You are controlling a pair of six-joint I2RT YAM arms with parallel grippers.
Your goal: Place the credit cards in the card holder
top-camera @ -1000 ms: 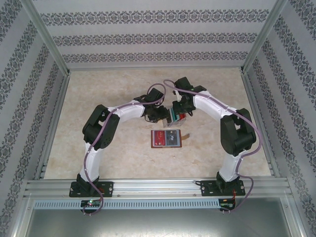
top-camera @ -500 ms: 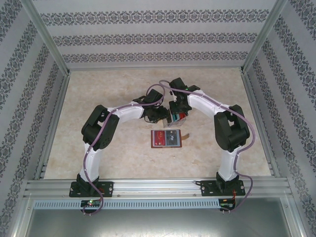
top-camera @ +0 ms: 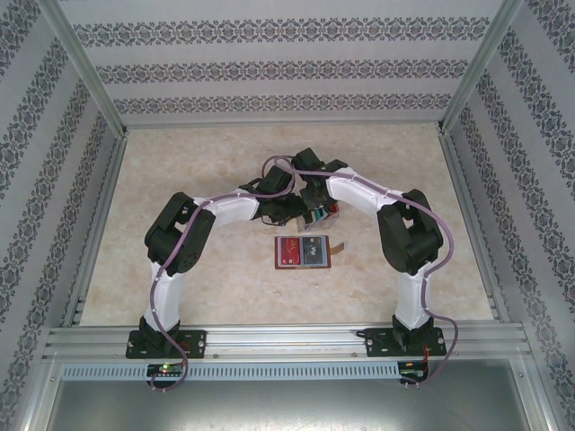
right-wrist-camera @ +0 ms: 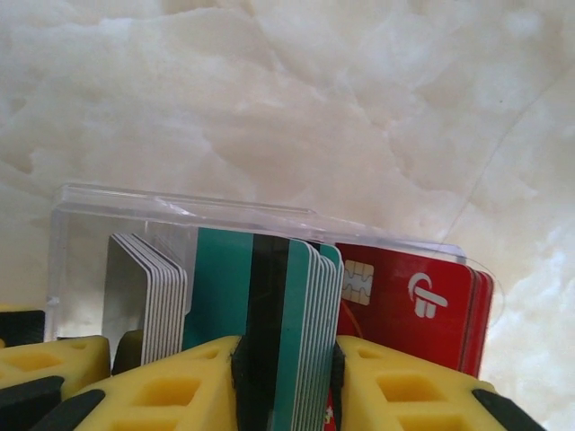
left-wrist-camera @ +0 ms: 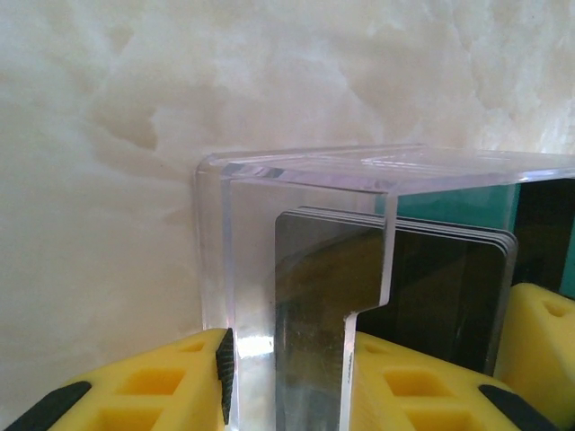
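since a second ago the right arm's elbow has swung in toward the centre and its wrist has slid left, so the right gripper now sits close against the left gripper over the middle of the table; the left arm and the card holder lie as they did. in the left wrist view we see the left gripper's yellow fingers pressed onto the end wall of the clear tray, with the dark grey cards standing upright just behind that wall and a strip of teal beyond them. in the right wrist view the right gripper's fingers stand part open around the teal cards, a stack on edge with a black stripe. that stack stands in the tray between the grey stack on the left and the red cards on the right. from above, the tray sits between the two grippers, just beyond the card holder; we cannot tell whether it rests on the table. the holder lies open and flat nearer the arm bases, its snap tab sticking out to the right.
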